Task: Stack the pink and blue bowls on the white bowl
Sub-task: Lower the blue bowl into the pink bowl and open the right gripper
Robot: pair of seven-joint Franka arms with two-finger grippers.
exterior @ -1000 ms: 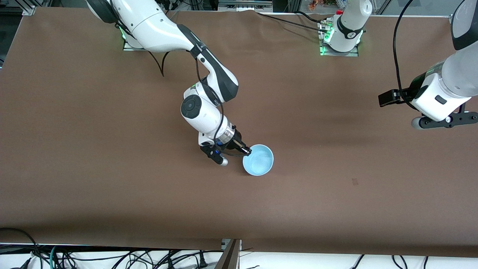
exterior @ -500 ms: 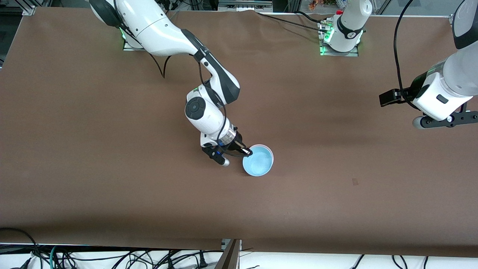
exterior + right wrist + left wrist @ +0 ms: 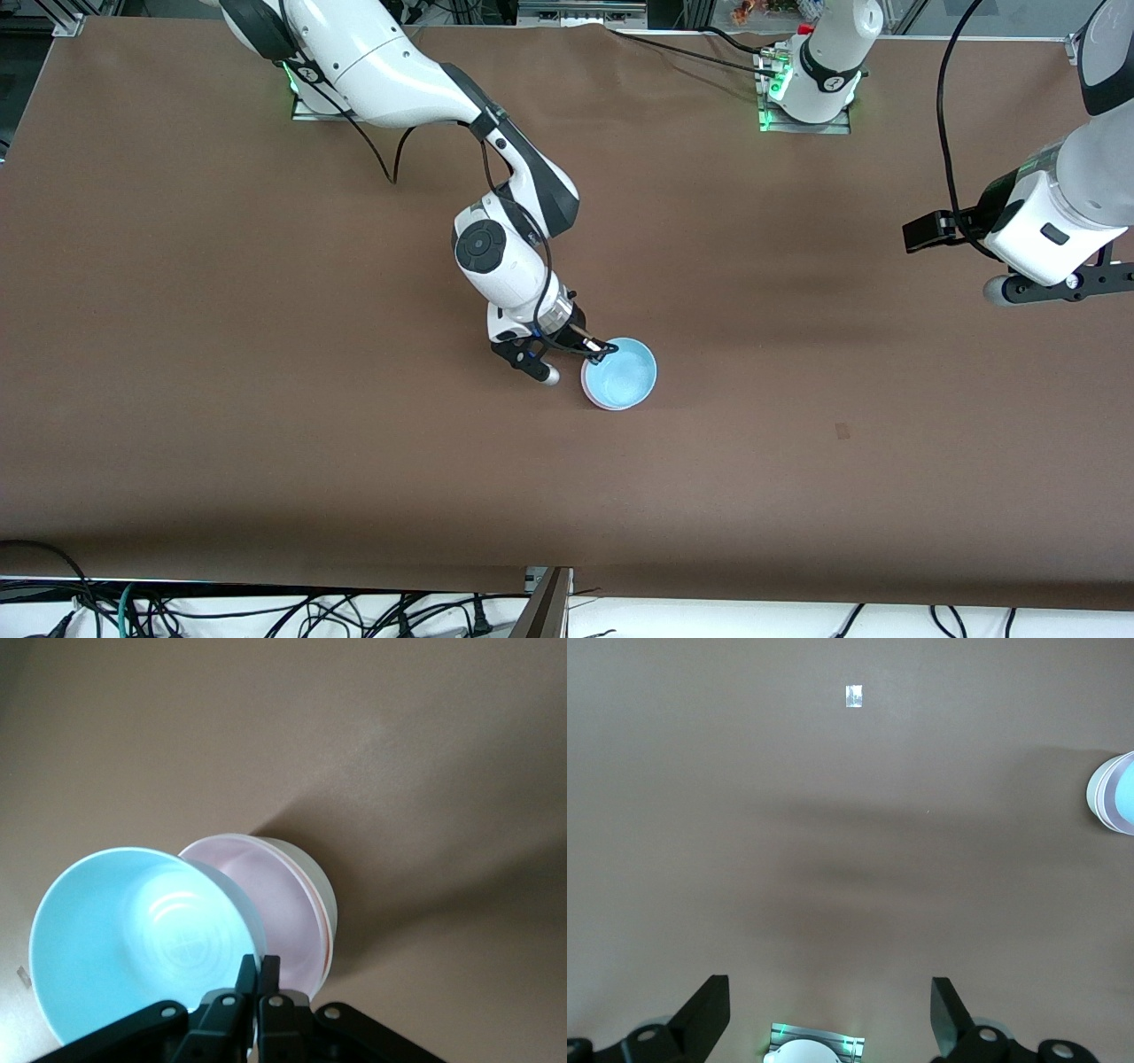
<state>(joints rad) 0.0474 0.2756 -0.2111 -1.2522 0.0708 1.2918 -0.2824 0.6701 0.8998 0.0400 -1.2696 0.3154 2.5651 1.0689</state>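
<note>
My right gripper (image 3: 599, 351) (image 3: 258, 967) is shut on the rim of the light blue bowl (image 3: 621, 372) (image 3: 133, 939) and holds it tilted over the pink bowl (image 3: 288, 904). The pink bowl sits nested in the white bowl (image 3: 317, 881) near the table's middle; in the front view only a thin pink edge (image 3: 592, 398) shows under the blue bowl. My left gripper (image 3: 1059, 288) (image 3: 829, 1014) is open and empty, waiting in the air over the left arm's end of the table. The bowl stack (image 3: 1114, 793) also shows at the edge of the left wrist view.
The brown table (image 3: 266, 354) bears a small tape mark (image 3: 842, 431) (image 3: 853, 695) between the bowls and the left arm's end. Cables (image 3: 266, 611) lie along the table's edge nearest the front camera. The left arm's base (image 3: 811, 80) stands at the back.
My right gripper has carried the blue bowl a little toward the left arm's end and lowered it over the pink and white bowls. The left arm has barely moved.
</note>
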